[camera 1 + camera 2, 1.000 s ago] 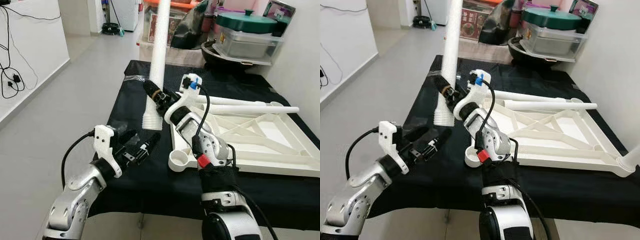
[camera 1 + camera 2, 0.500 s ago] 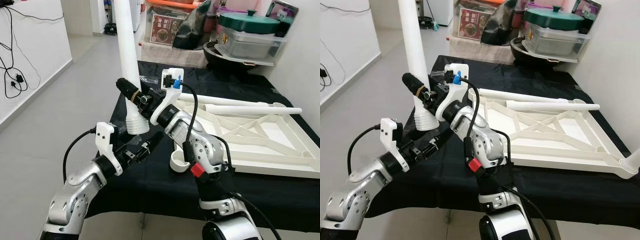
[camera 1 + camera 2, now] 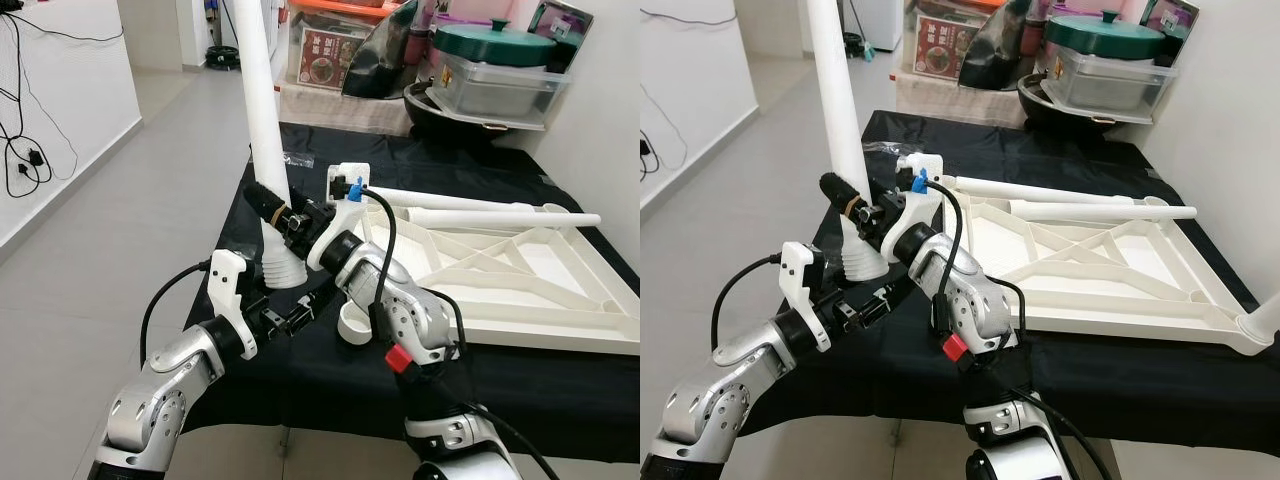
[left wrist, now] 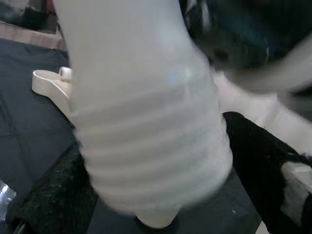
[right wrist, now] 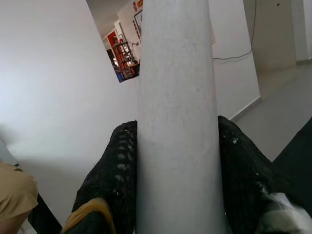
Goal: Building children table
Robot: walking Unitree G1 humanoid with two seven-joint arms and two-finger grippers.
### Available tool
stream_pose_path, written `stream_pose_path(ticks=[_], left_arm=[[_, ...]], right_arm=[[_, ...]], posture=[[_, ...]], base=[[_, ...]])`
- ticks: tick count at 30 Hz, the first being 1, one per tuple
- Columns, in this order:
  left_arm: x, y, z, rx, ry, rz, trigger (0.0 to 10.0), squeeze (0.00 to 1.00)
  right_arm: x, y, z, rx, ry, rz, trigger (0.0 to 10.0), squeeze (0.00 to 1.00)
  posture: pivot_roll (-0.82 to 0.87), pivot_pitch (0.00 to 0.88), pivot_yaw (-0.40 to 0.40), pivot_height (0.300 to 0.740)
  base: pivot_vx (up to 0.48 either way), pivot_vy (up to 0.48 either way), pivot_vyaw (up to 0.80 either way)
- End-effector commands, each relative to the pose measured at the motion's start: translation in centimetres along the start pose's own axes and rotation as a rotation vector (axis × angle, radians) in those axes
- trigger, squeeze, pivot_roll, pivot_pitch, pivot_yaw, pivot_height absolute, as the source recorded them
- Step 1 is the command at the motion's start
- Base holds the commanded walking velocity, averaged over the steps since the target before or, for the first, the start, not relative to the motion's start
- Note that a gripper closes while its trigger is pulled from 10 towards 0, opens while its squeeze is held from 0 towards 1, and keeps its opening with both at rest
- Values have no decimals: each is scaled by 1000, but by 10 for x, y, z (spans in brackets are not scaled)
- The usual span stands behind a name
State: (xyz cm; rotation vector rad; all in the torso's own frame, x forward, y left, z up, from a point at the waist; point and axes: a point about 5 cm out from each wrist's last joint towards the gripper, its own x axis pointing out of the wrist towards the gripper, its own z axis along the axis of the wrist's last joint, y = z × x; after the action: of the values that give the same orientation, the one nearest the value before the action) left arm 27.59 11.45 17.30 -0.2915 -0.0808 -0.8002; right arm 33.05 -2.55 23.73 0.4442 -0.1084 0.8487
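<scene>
Although the white table frame (image 3: 520, 285) lies upside down on the black-covered work table (image 3: 1140, 375), only one of its corner sockets carries a leg in these views, so I judge the build to be at an early stage. The near corner socket (image 3: 354, 324) stands open, two more loose legs (image 3: 470, 208) lie along the far edge of the frame, and a further white leg stands in the socket at the frame's right corner (image 3: 1262, 318). The leg in hand (image 3: 262, 110) is held nearly upright, its ribbed threaded end (image 3: 283, 265) pointing down and hanging just beside the open socket, above the cloth. What is left, by my reckoning, is to seat and screw this leg in, then the others, then turn the table over. The right gripper (image 3: 277, 206) is clamped around the leg just above the threads, and its wrist view shows a black finger (image 5: 112, 180) pressed to each side of the shaft. The left gripper (image 3: 300, 312) sits below and beside the ribbed end with its fingers spread; the left wrist view shows a finger on either side of the threads (image 4: 146, 146), but whether they touch is too blurred to tell.
</scene>
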Motion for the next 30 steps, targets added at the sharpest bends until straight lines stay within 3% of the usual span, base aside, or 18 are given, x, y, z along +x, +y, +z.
stream_pose_path(ticks=[1, 8, 9, 10, 11, 12, 24, 25, 28, 29, 30], left_arm=[[2, -1, 4, -19, -24, -6, 10000, 0], [3, 0, 9, -40, -52, 2, 10000, 0], [3, -1, 7, -33, -44, -2, 4863, 0], [3, -1, 7, -33, -44, -2, 4863, 0], [3, -1, 6, -28, -39, -3, 1451, 0], [3, -2, 4, -24, -34, -8, 0, 0], [1, 1, 2, 17, -19, 22, 0, 0], [1, 1, 2, 34, -8, 25, 3059, 0], [1, 2, 2, 46, 0, 28, 3059, 0], [1, 1, 1, 73, 20, 23, 10000, 0], [0, 1, -1, 102, 43, 16, 10000, 0]], right_arm=[[-1, 5, -10, 38, -4, 2, 0, 0], [-4, 3, -16, 26, 12, 0, 0, 0], [-4, 2, -16, 24, 12, -2, 0, 0], [-4, 2, -16, 24, 12, -2, 0, 0], [-4, 2, -16, 23, 12, -4, 0, 0], [-4, 1, -16, 22, 11, -6, 0, 0], [-5, 1, -14, 9, -1, -3, 0, 0], [-6, 1, -14, 6, 5, 0, 0, 0], [-6, 1, -15, 4, 9, 3, 0, 0], [-6, -1, -15, 1, 21, -11, 10000, 290], [-7, -4, -14, -5, 34, -16, 10000, 1000]], posture=[[45, 0, -106, 740], [47, 0, -105, 740], [47, 0, -105, 740], [47, 0, -105, 740], [47, 0, -105, 740], [47, 0, -105, 740], [48, 0, -101, 740], [49, 0, -101, 740], [49, 0, -101, 740], [48, 0, -100, 740], [48, 0, -100, 740]], base=[[0, 0, 0], [0, 0, 0], [0, 0, 0], [0, 0, 0], [0, 0, 0], [0, 0, 0], [0, 0, 0], [0, 0, 0], [0, 0, 0], [0, 0, 0], [0, 0, 0]])
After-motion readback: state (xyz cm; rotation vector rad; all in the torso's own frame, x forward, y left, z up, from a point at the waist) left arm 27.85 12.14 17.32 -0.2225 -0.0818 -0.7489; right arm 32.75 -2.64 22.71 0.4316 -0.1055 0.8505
